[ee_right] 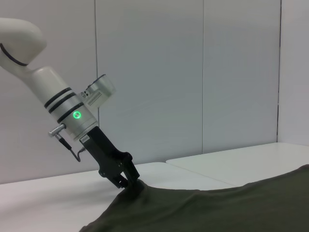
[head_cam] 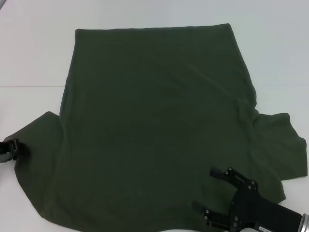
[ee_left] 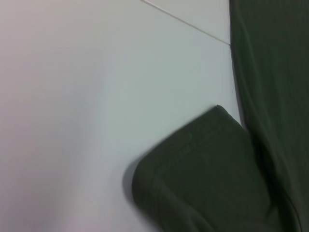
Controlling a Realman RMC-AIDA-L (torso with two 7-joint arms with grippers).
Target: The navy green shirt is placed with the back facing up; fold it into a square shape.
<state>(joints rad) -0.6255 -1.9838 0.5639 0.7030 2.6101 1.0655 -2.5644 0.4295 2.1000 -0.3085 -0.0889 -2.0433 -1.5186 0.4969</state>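
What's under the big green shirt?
The dark olive-green short-sleeved shirt lies spread on a white table. Anything beneath the cloth is covered, so it cannot be seen.

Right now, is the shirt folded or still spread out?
Spread out: the navy green shirt lies flat, both sleeves out; left tool pinches one sleeve edge.

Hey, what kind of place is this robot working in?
Probably a lab or test cell, not a home: a bare white table, plain panelled walls behind it, and nothing in view but the navy green shirt and the robot's arms.
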